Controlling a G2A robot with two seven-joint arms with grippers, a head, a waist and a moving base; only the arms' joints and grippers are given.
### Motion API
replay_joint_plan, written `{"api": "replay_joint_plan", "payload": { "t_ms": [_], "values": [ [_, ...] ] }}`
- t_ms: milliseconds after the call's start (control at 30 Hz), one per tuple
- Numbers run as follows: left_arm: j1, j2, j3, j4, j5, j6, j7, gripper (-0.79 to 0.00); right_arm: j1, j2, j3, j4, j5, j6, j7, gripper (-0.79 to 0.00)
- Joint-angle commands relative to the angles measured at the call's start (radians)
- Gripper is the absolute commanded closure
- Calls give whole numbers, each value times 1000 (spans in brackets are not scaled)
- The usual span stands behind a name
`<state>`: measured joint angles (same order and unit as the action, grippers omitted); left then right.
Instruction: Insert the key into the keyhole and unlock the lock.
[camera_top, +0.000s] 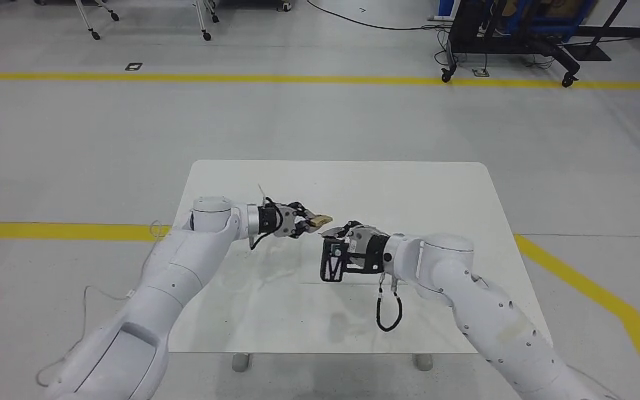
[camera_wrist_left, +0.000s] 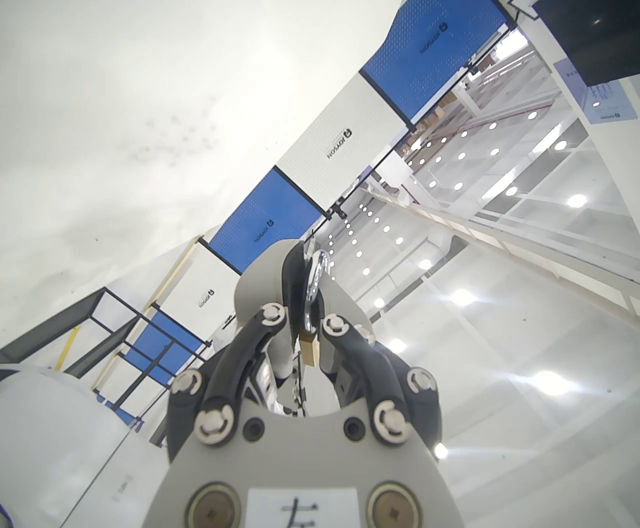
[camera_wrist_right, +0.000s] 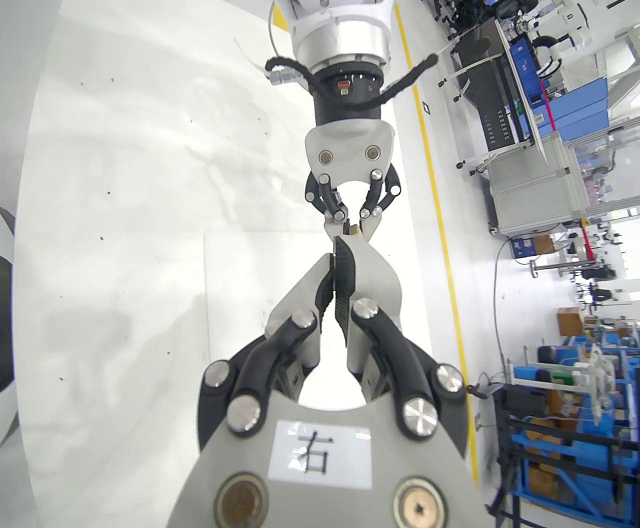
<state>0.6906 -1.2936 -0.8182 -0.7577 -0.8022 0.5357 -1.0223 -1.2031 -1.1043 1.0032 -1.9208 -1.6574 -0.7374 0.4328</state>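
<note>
My left gripper hangs above the middle of the white table, shut on the lock. In the left wrist view the lock's small brass body sits between the fingers. Its silver shackle runs up between the pads. My right gripper faces it tip to tip. In the right wrist view the right gripper is shut, its pads pressed together. Its tips almost touch the left gripper, where a bit of the brass lock shows. I cannot make out the key.
A black cable loop hangs from the right forearm over the table's front half. Both grippers are held above the tabletop. Wheeled frames stand on the floor far behind the table.
</note>
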Motion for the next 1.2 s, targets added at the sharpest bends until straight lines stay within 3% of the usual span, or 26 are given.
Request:
{"api": "replay_joint_plan", "payload": {
  "t_ms": [0,533,1167],
  "values": [
    [1,1,-2,0,6,-2,-5,0,4,-1,-10,-7,-23,5,12,0],
    [12,-1,-8,-19,33,3,14,0,21,-23,-80,-24,-85,98,185,0],
    [14,-4,-8,-21,57,16,-4,0,83,-59,-150,5,-75,111,350,0]
  ]
}}
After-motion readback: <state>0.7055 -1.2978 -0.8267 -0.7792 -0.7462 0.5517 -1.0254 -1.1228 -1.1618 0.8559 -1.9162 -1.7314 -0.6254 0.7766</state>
